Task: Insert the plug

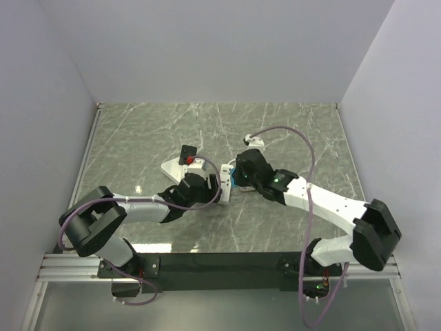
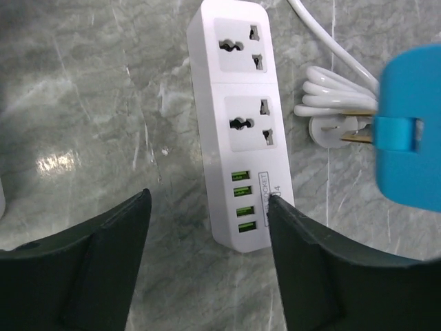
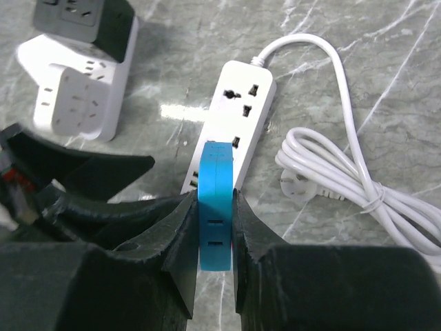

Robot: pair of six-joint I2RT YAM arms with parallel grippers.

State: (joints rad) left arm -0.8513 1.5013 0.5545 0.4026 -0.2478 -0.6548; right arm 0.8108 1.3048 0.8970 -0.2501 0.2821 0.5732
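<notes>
My right gripper [image 3: 215,196] is shut on a flat blue plug [image 3: 215,207], held on edge just above the white power strip [image 3: 238,117]. In the left wrist view the blue plug [image 2: 410,131] hangs to the right of the strip [image 2: 234,124], its metal prongs pointing left toward the lower socket. My left gripper [image 2: 210,207] is open astride the strip's near end with the green USB ports; its right finger [image 2: 289,227] stands against the strip's corner. From above, both grippers meet at the strip [image 1: 225,183].
The strip's own white cord lies coiled with its plug [image 3: 296,183] to the right of the strip. A white cube socket [image 3: 79,103] and a black one [image 3: 83,21] stand to the left. Grey walls enclose the marble table [image 1: 138,138].
</notes>
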